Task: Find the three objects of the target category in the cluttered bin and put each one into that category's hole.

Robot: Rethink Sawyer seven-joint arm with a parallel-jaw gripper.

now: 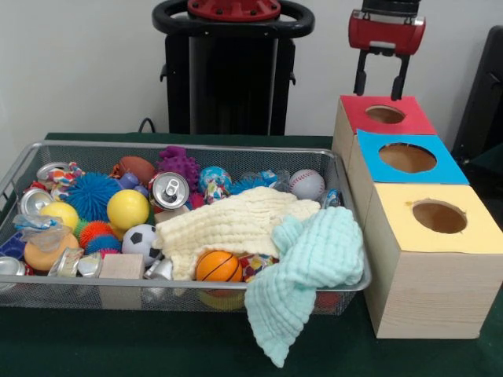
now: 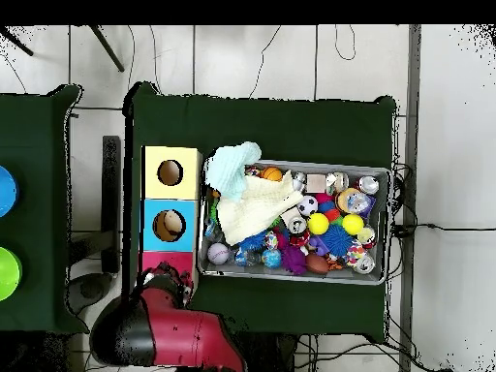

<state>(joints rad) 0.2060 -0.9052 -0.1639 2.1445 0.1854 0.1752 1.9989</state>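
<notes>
Above the red box (image 1: 385,115), right over its hole, gripper (image 1: 382,85) hanging with both fingers spread apart and nothing between them, well clear of the bin (image 1: 189,149). Next in line toward the camera, a blue box (image 1: 407,159) and then a yellow box (image 1: 438,217), all three touching in a row just beside the bin's end. Inside the bin, total clutter: cream cloth (image 1: 228,224) spread across the middle, mint cloth (image 1: 310,271) flopped over the front rim and hanging down outside. Balls everywhere, so probably the target stuff: basketball (image 1: 218,266) tucked against the cream cloth near the front wall, soccer ball (image 1: 141,240) just beside it, yellow ball (image 1: 127,209) behind that, baseball (image 1: 306,184) up at the far end close to the boxes. Also a can (image 1: 170,190) standing upright mid-bin, a blue spiky ball (image 1: 92,195), a purple knobbly toy (image 1: 178,163) at the back wall. From overhead, same layout, arm (image 2: 179,334) parked by the red box, gripper itself hard to make out there.
</notes>
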